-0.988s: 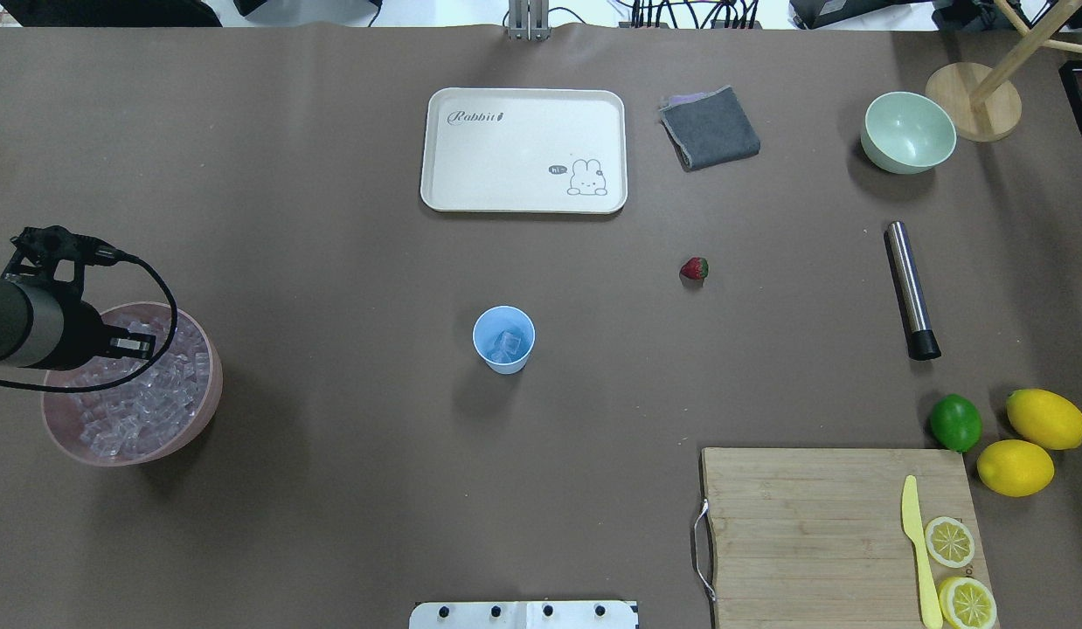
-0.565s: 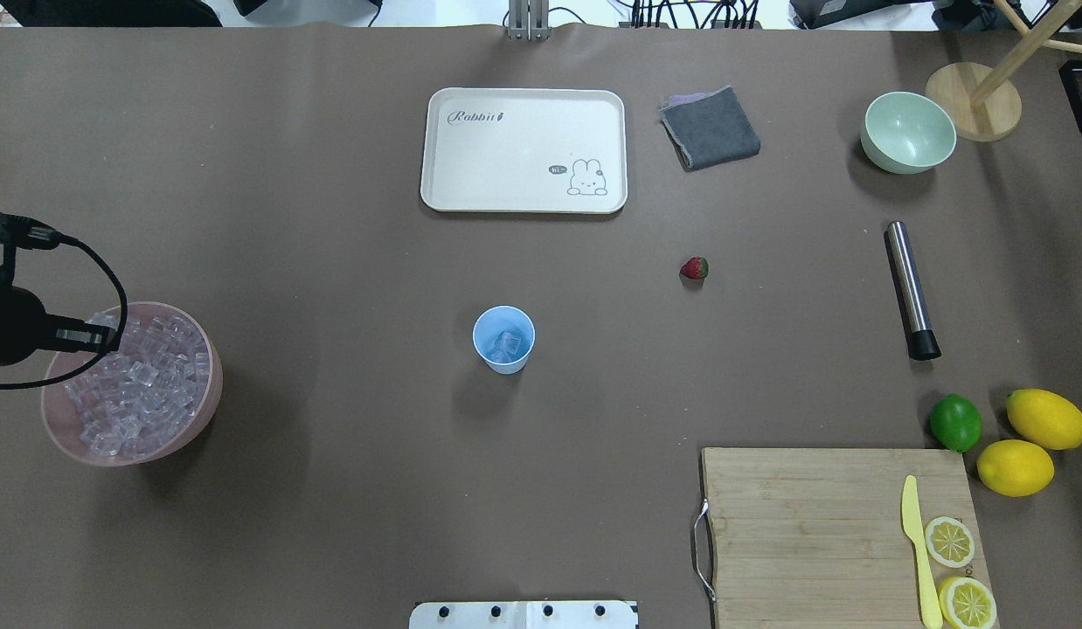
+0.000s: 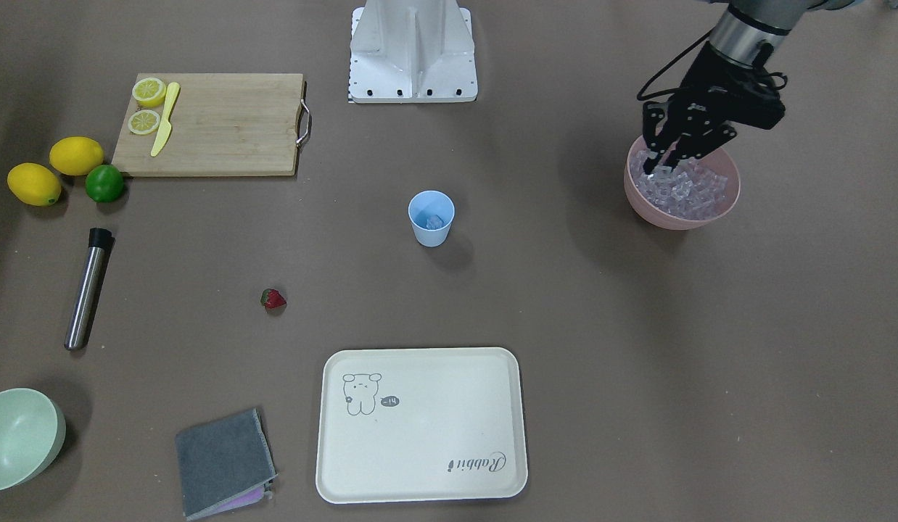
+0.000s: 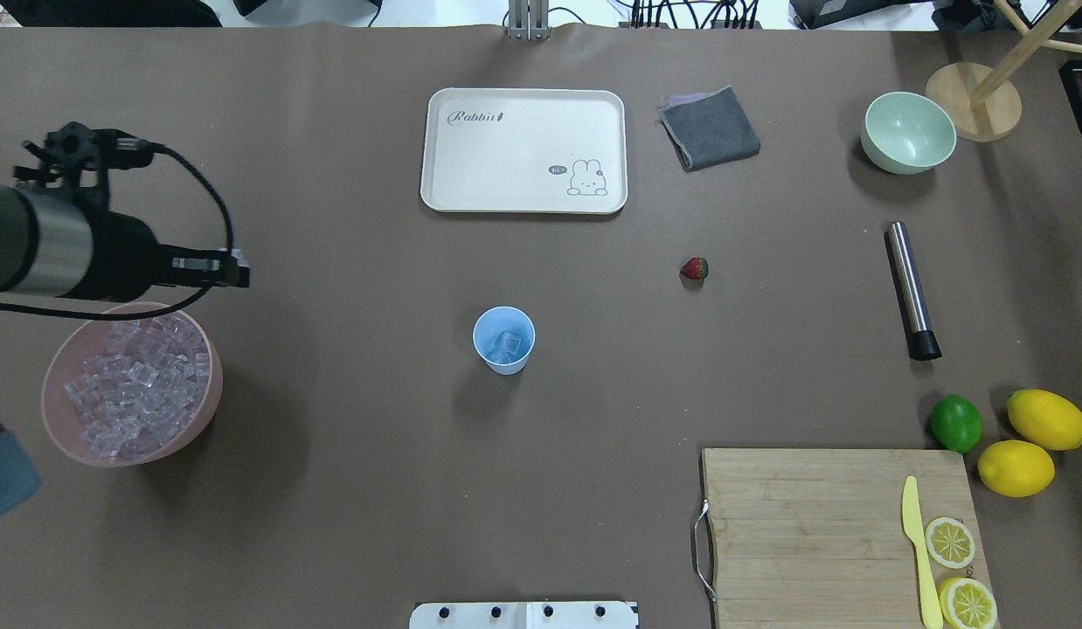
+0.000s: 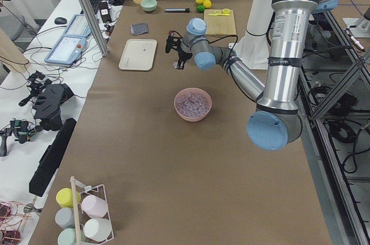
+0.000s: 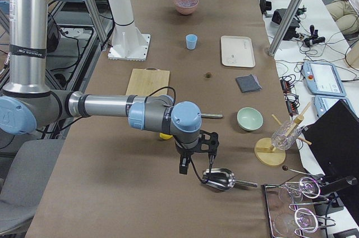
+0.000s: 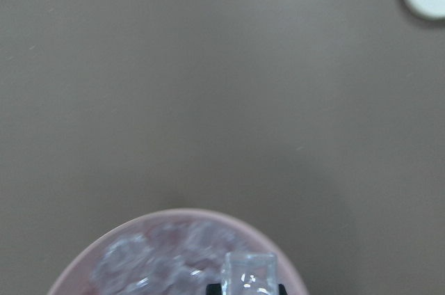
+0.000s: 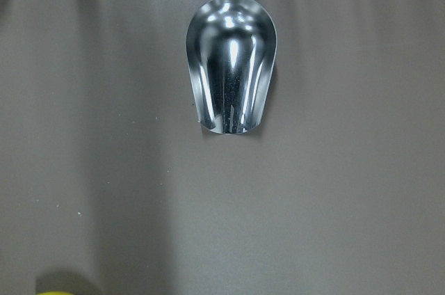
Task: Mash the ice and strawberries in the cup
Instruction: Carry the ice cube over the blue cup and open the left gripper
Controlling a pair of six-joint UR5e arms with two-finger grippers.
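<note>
The table (image 4: 349, 533) carries everything. At its left end stands the bowl (image 4: 214, 389), heaped with ice (image 4: 130, 393) that looks hard, glassy and slick, so a pinch on it probably has to land square on two flat opposite faces or the piece may squirt out. The steel rod (image 4: 911, 288) lies well apart on the right; stiff and heavy-looking, it would likely suit mashing and take a grip at mid-shaft. The cup (image 4: 503, 341) stands upright near the table's middle with some ice already in its bottom. It is thin, light plastic that would tip or skid under a sideways push, so drops should come from straight above, and it may need steadying by its wall when mashing begins. The strawberry (image 4: 694, 269) lies on the bare table between cup and rod. Small, soft and easily bruised, it is best taken gently across its widest part. The left fingers (image 3: 652, 158) hang beside the bowl, closed narrowly on a single cube (image 7: 249, 275), which sits between the tips in the wrist view. The hold is only at the tips, so a quick swing could shake the cube loose. The right fingers (image 6: 183, 166) hover over a metal scoop (image 8: 231, 76) far from the cup; they are spread wide.
</note>
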